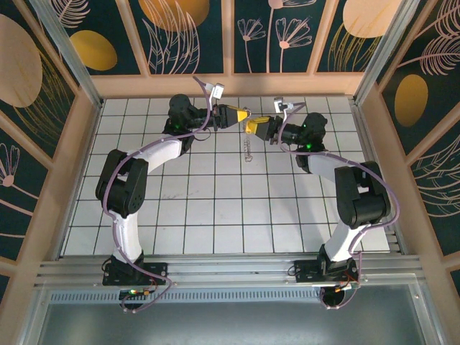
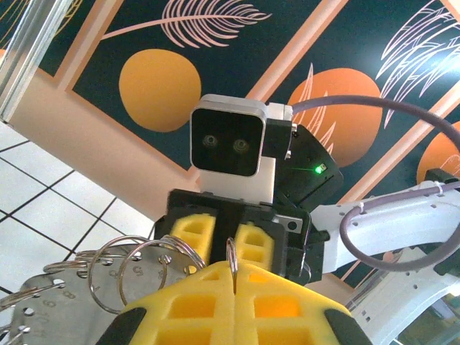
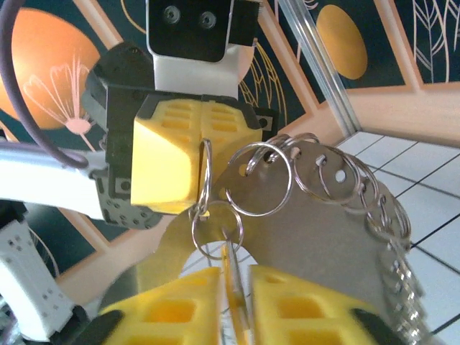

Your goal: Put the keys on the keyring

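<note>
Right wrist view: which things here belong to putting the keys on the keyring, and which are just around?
Job:
- thin silver metal key, in the right gripper
- silvery metal keyring, a plate edged with split rings, one ring in the left gripper

Just around:
- white tiled table
- dark floral wall panels

Two grippers: left gripper (image 1: 246, 115), right gripper (image 1: 249, 128); one key (image 3: 169, 248); one keyring (image 3: 338, 180); small split rings (image 3: 262, 180) many, exact count unclear.

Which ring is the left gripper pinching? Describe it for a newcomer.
In the right wrist view, find the left gripper, yellow fingers under a white camera block. Between them stands a thin silver wire ring, edge-on. Unlike the rings strung along the flat grey metal plate, it is clamped in those fingers, left of the plate.
</note>
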You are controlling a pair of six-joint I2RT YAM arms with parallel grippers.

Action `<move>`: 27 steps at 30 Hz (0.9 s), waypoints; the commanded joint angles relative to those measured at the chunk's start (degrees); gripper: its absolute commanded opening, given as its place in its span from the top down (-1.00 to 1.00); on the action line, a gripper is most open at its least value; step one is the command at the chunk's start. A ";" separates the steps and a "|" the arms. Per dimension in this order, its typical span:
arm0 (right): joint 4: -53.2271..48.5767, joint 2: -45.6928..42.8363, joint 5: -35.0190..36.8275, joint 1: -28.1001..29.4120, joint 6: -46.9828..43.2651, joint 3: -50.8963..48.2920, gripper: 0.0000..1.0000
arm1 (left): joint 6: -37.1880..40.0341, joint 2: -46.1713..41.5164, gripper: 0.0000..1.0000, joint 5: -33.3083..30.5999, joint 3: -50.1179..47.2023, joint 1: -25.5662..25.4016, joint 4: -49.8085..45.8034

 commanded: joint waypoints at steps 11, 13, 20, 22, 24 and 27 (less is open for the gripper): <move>3.54 -1.60 1.82 0.57 1.51 -3.21 1.00 | 1.92 -3.27 1.00 -3.22 -0.86 -0.36 2.71; 2.99 -1.80 2.87 0.92 1.54 -3.35 1.00 | 2.57 -3.65 1.00 -3.69 -1.23 -0.34 2.51; 1.56 -0.20 4.81 2.57 1.62 -1.58 1.00 | 1.64 -3.67 1.00 -3.89 -2.56 -0.34 4.36; 1.42 0.59 4.75 3.21 1.95 -0.58 1.00 | 1.41 -3.65 1.00 -4.15 -2.97 -0.34 4.88; 0.83 1.23 4.23 3.59 1.93 0.44 1.00 | 1.16 -3.67 1.00 -4.33 -3.46 -0.34 5.50; 0.41 1.67 4.51 3.71 1.95 1.16 1.00 | 1.02 -3.67 1.00 -4.68 -4.00 -0.42 5.91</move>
